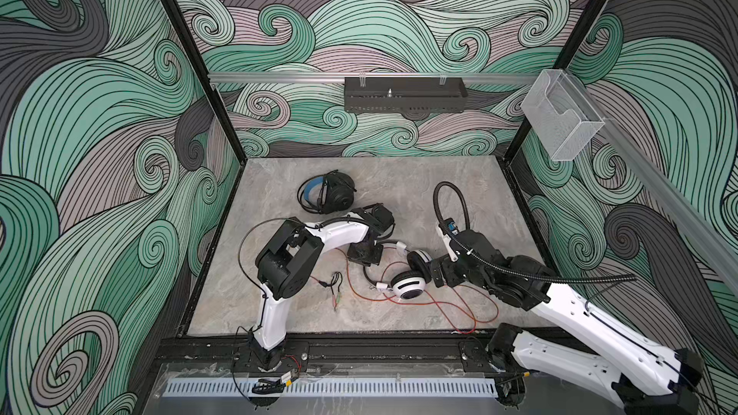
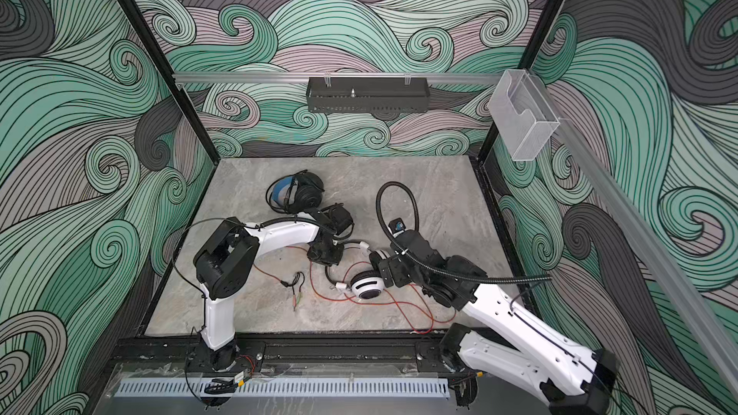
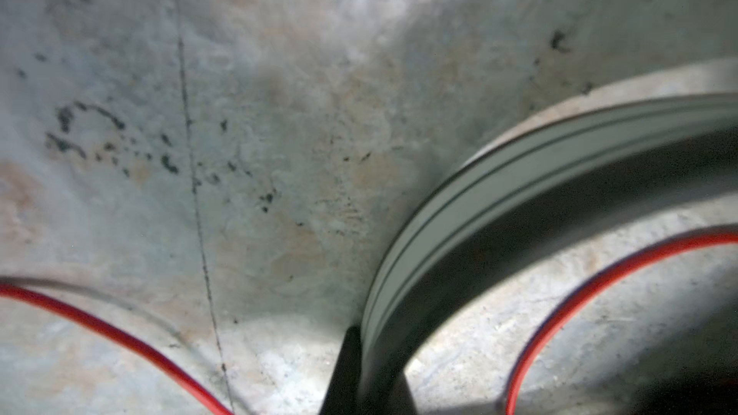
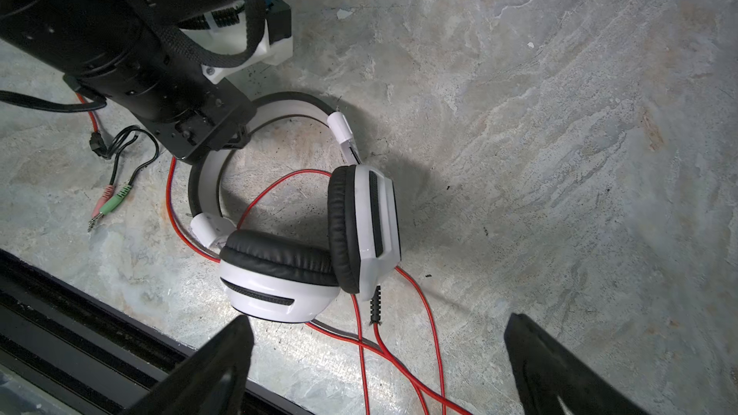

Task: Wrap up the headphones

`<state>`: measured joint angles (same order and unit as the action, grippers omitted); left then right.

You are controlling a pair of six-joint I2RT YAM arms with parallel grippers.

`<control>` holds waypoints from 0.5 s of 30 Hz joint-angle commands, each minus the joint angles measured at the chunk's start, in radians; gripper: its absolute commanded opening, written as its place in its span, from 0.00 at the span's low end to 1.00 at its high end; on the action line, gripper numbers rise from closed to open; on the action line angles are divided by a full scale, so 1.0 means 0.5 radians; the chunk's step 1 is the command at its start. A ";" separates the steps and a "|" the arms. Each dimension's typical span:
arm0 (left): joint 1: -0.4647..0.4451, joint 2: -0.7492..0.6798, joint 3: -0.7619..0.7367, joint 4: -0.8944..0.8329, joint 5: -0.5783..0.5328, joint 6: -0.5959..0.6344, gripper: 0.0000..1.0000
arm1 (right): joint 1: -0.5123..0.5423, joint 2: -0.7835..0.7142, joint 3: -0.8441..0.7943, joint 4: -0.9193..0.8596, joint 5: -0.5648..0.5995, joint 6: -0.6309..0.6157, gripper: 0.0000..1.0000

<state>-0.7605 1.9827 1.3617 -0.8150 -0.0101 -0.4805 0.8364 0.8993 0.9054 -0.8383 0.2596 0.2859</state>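
The white headphones point(image 1: 409, 283) point(image 2: 367, 284) with black cushions lie on the stone floor near the middle. Their ear cups point(image 4: 279, 285) are folded together. My left gripper point(image 1: 363, 255) point(image 3: 369, 377) is shut on their white headband point(image 3: 479, 201) point(image 4: 207, 181). My right gripper point(image 1: 433, 269) point(image 4: 377, 319) stands open just right of the ear cups, holding nothing. The red cable point(image 1: 439, 305) point(image 4: 399, 353) loops loosely over the floor to pink and green plugs point(image 4: 108, 201). The black headphones point(image 1: 331, 193) point(image 2: 299, 193) with blue lining rest behind the left arm.
A black frame rail point(image 1: 359, 349) borders the floor in front, and part of the red cable reaches it. A black tray point(image 1: 405, 93) hangs on the back wall rail. A white mesh box point(image 1: 561, 117) hangs at the right. The right arm's corrugated hose point(image 1: 451, 201) arches above the floor.
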 commanded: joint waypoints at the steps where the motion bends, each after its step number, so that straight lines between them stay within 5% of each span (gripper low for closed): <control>1: -0.007 0.026 0.076 -0.043 -0.126 -0.010 0.00 | -0.019 0.004 -0.001 -0.027 -0.013 -0.033 0.99; 7: 0.003 -0.200 0.185 -0.218 -0.272 0.085 0.00 | -0.027 -0.002 0.071 -0.038 -0.048 -0.206 0.99; 15: 0.078 -0.779 0.519 -0.614 -0.531 0.390 0.00 | -0.028 -0.201 0.217 0.145 -0.473 -0.684 0.99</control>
<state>-0.7441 1.7061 1.5234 -1.0290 -0.2211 -0.3519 0.8261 0.8333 0.9707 -0.8127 0.1253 0.0547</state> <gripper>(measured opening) 0.057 0.994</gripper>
